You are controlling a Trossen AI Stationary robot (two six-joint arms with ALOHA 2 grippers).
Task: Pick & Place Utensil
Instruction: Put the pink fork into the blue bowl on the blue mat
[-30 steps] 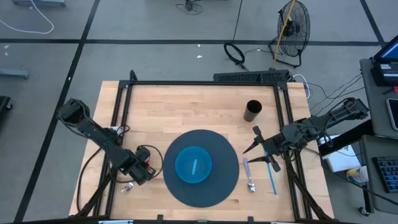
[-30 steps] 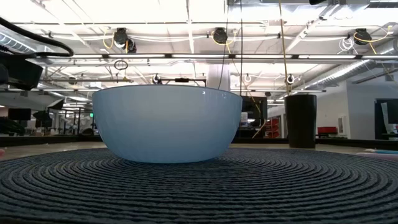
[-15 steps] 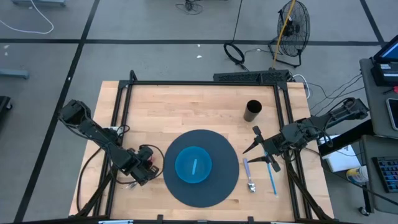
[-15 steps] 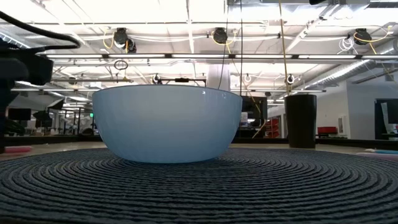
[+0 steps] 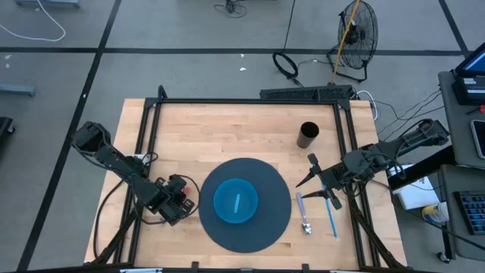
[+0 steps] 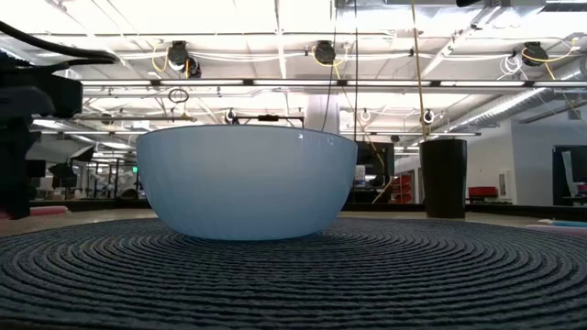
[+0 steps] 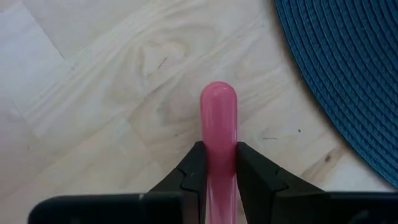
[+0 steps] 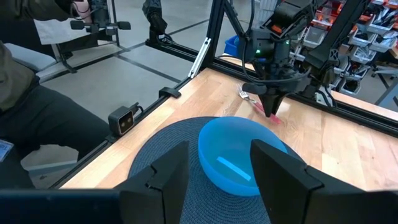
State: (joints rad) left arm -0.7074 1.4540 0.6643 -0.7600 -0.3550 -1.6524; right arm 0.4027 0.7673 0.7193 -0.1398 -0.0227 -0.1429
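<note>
Your left gripper (image 7: pixel 219 163) is down at the bench (image 5: pixel 227 136), just off the left edge of the round dark mat (image 5: pixel 246 227). Its fingers (image 7: pixel 193 168) are pinched on a pink utensil handle (image 7: pixel 218 118); the rounded pink end sticks out past the fingertips over bare wood, with the mat's woven rim close beside it. From the right wrist view you can see the same pink piece hanging under that gripper, its low end at or near the wood, with the metal head of the same fork just behind it.

The blue bowl (image 5: pixel 236 201) sits at the centre of the mat and holds one light blue strip (image 5: pixel 236 202). In the low view the bowl (image 6: pixel 246 181) fills the middle, and the black cup (image 6: pixel 444 178) stands upright behind it to the right.

Your right gripper (image 5: pixel 313 180) waits over the right side of the bench, near the mat's edge, fingers (image 8: pixel 164 168) partly open and holding nothing. Just beside it on the wood lie a purple-handled spoon (image 5: pixel 302 211) and a blue utensil (image 5: pixel 332 215), roughly parallel. The cup (image 5: pixel 308 136) stands well apart from them, toward the far right of the bench.
</note>
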